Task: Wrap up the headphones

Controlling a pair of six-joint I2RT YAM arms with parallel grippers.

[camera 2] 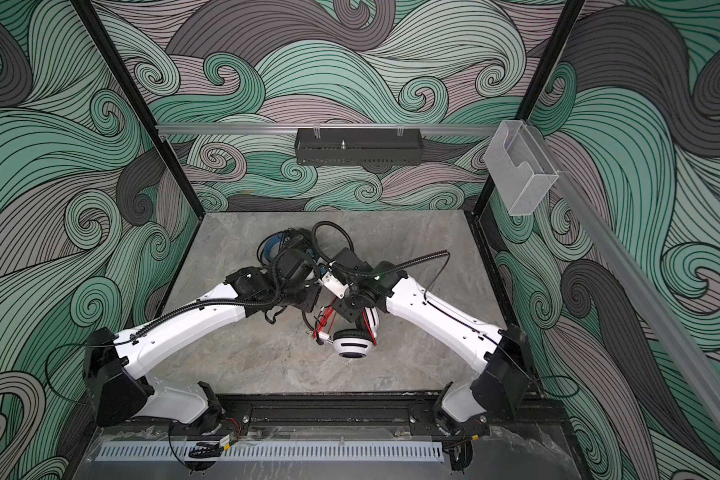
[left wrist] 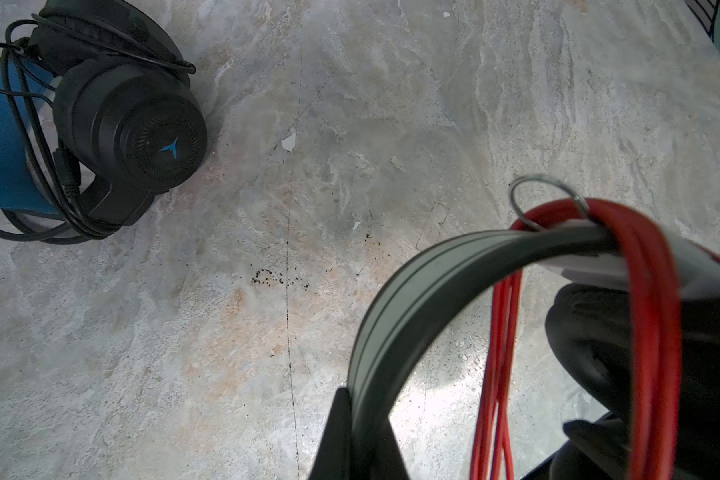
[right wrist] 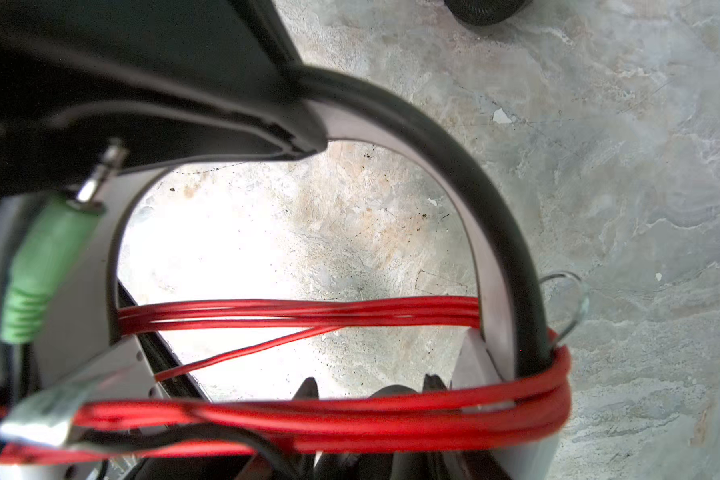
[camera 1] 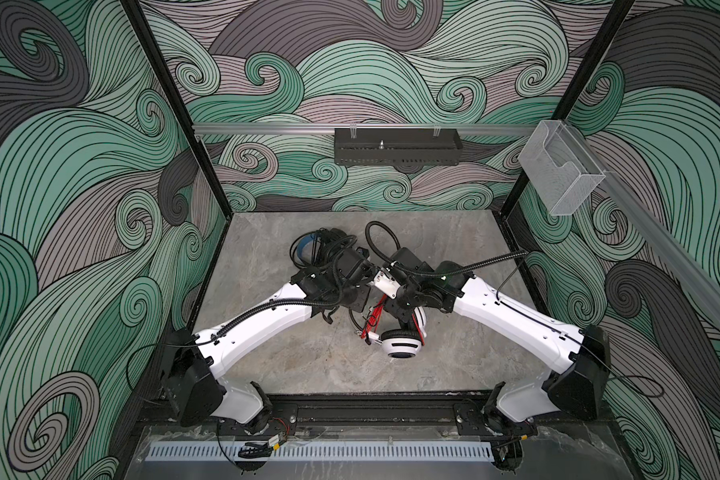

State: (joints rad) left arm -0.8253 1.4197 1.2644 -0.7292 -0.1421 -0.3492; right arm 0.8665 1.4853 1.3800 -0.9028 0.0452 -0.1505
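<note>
On the grey marbled desk [camera 1: 292,365], the left fingers [left wrist: 348,428] pinch the headband [left wrist: 433,282] of the white-and-black over-ear headset [camera 1: 402,347], which is wound with thin red cable [right wrist: 308,411]; the right fingers [right wrist: 310,390] stand part-open and empty, and the black-and-blue wired headset [left wrist: 134,129] lies farther back.

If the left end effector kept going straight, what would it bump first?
Probably the table. The left end effector is clamped on the white-and-black headset's headband, and nothing else shows ahead.

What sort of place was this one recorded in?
Most likely a lab robot cell, not a home: swirl-printed panels on black posts wall in a marble-look table, two arms sit on a rail at its front edge, and a clear bin hangs from a side rail.
</note>
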